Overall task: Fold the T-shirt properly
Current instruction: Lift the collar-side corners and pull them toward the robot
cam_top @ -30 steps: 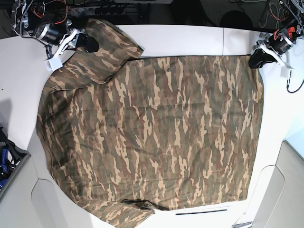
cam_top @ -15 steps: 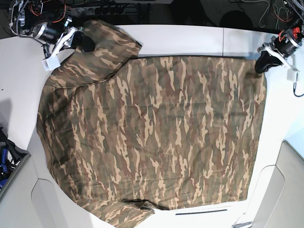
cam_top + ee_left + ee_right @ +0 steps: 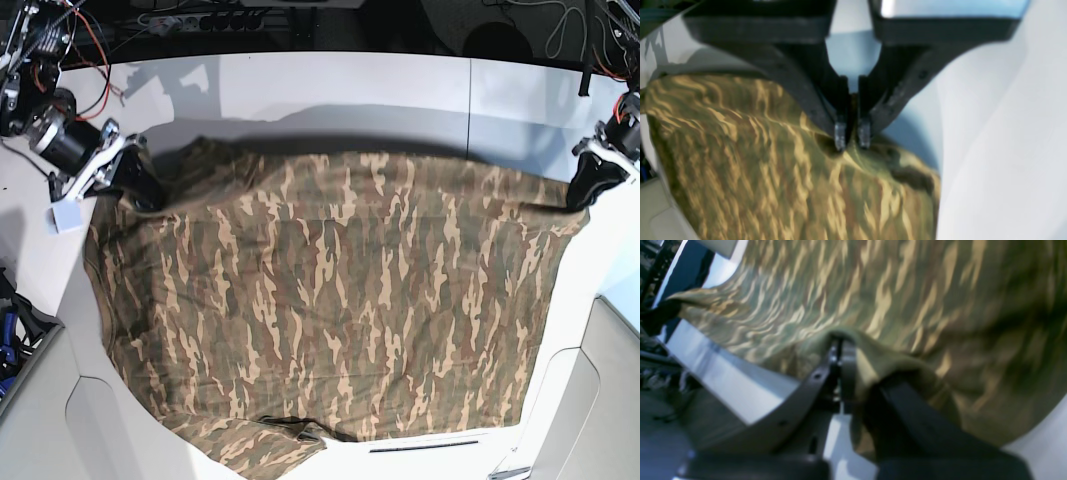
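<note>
The camouflage T-shirt (image 3: 330, 300) lies spread over the white table (image 3: 350, 90), with its far edge raised off the surface. My right gripper (image 3: 140, 185) is shut on the shirt's far left part; in the right wrist view the gripper (image 3: 840, 346) pinches a fold of the cloth (image 3: 907, 290). My left gripper (image 3: 583, 188) is shut on the far right corner; in the left wrist view the gripper (image 3: 851, 136) clamps the cloth's edge (image 3: 773, 183). The collar and label are not visible.
Cables and a power strip (image 3: 200, 20) lie beyond the table's back edge. A dark bin with blue items (image 3: 12, 335) sits at the left. The shirt's near hem and a sleeve (image 3: 270, 445) hang by the table's front edge.
Both grippers have moved toward the front, lifting and dragging the shirt's far edge with them. The far left sleeve has come away from the back of the table.
</note>
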